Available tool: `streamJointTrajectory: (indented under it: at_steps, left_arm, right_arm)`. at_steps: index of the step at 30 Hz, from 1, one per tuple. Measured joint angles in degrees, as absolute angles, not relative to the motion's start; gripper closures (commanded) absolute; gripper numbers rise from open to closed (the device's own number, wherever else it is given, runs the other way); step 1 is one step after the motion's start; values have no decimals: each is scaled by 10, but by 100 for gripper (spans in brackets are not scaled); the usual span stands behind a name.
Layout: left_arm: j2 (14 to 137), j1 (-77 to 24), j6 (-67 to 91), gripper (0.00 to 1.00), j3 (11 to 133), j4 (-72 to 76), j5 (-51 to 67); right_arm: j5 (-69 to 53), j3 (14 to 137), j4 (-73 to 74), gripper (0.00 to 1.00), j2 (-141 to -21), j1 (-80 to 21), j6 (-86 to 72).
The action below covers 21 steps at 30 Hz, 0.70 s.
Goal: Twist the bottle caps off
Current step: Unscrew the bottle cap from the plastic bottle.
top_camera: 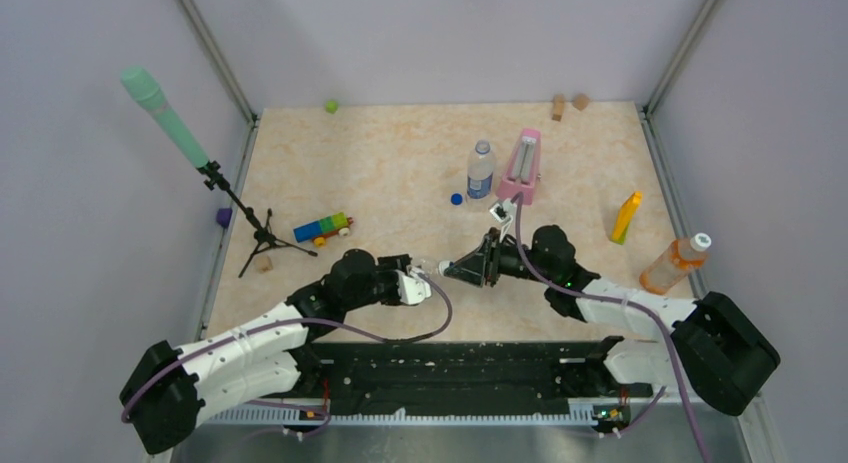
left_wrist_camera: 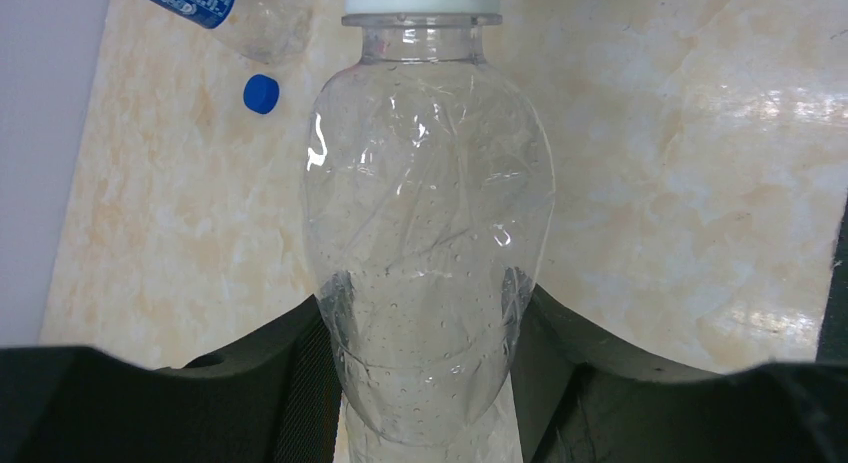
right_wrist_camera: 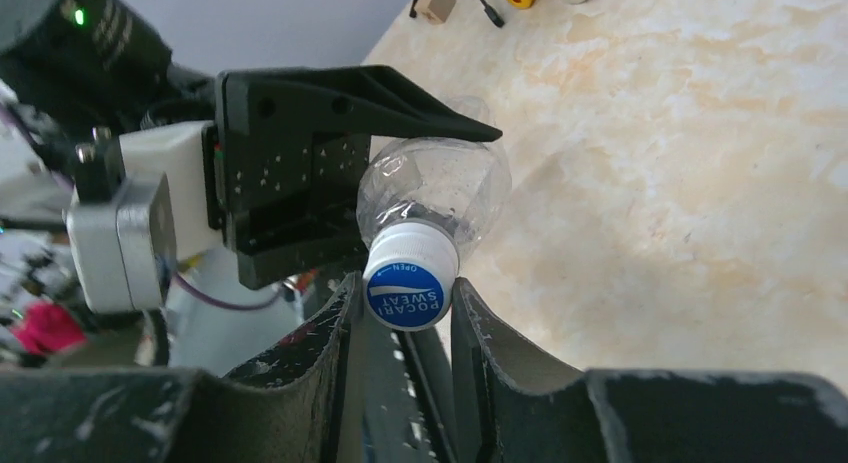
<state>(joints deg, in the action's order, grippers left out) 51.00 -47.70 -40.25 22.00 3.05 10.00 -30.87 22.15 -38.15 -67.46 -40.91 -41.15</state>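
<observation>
At the near middle of the beige marbled table (top_camera: 380, 153), the left gripper (top_camera: 436, 272) clamps the belly of the sideways clear plastic bottle (left_wrist_camera: 430, 233), the right gripper (right_wrist_camera: 406, 301) pinching its white blue-topped round cap (right_wrist_camera: 405, 281)

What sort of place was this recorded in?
Probably a robot test cell in a lab, not a home or shop: a marble-patterned tabletop boxed in by plain walls on metal posts, strewn with unrelated props such as a pink metronome, a green microphone and toy blocks.
</observation>
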Motion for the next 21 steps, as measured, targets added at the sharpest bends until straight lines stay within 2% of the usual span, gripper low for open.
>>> streamJointTrajectory:
  at_steps: [12, 17, 18, 20, 21]
  left_arm:
    - [491, -414, -335, 100, 223, 9, 244]
    - [490, -409, -329, 100, 234, 0, 281]
    - [490, -410, -329, 100, 237, 1, 290]
    - [489, -412, -329, 100, 243, 3, 296]
    - [488, -413, -330, 100, 243, 5, 296]
  right_arm:
    - [-425, 242, -360, 100, -663, -409, -4]
    - [-443, 240, -346, 99, -653, -413, 112]
    - [-436, 237, -347, 93, -653, -414, 126]
    - [-413, 224, -361, 70, -651, -415, 118]
    - [-397, 214, -372, 62, -649, -415, 107]
